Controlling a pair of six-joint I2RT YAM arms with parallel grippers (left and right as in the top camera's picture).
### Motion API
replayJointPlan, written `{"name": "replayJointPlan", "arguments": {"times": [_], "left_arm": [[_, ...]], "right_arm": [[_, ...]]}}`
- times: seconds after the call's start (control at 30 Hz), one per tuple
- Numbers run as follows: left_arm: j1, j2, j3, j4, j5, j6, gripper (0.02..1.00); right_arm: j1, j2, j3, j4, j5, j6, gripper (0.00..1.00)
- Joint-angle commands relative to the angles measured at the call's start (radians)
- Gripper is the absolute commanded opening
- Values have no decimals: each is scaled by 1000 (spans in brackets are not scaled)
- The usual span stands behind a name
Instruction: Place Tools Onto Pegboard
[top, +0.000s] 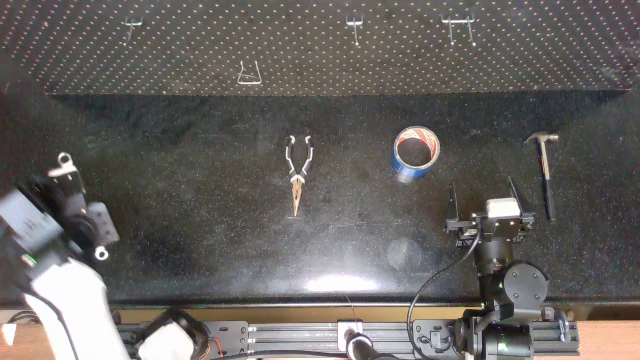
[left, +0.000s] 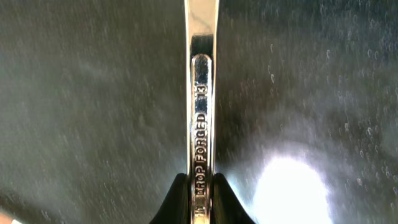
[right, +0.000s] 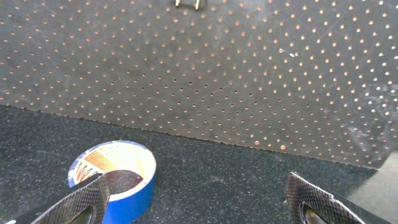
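Where the tools must hang, pegboard (top: 300, 40): behind the table's (top: 200, 220) far edge, wire hooks (top: 249, 73) fitted.
Right gripper (right: 199, 208): fingers spread wide, empty, near the tape roll (right: 115, 177).
Left gripper (left: 200, 185): clamped on the wrench (left: 200, 93) shank, over the table's left side.
Wrench handling: stiff, polished steel, probably slippery and moderately heavy; a firm mid-shank hold leaves its end free for a hook.

A black speckled worktop (top: 200, 220) stretches wide and dark, with a bright patch of reflected light (top: 340, 283) glaring near its front edge (the glare (left: 289, 186) looks harsher up close). Along that edge runs a slotted metal rail (top: 290, 335).
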Motion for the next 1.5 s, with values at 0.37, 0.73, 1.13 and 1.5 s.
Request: {"name": "replayJointPlan", "arguments": {"times": [0.37, 0.73, 1.13, 1.5], "left_arm": [[-470, -232, -205, 554, -18, -245, 29], [-473, 30, -85, 737, 24, -244, 29], [-474, 137, -29, 803, 114, -244, 31], [-474, 175, -29, 816, 99, -244, 29]], "right_arm": [[0, -7, -5, -2, 0, -5, 928], [0, -7, -5, -2, 1, -5, 928], [0, -7, -5, -2, 1, -5, 930], [0, -7, -5, -2, 1, -5, 928]]}}
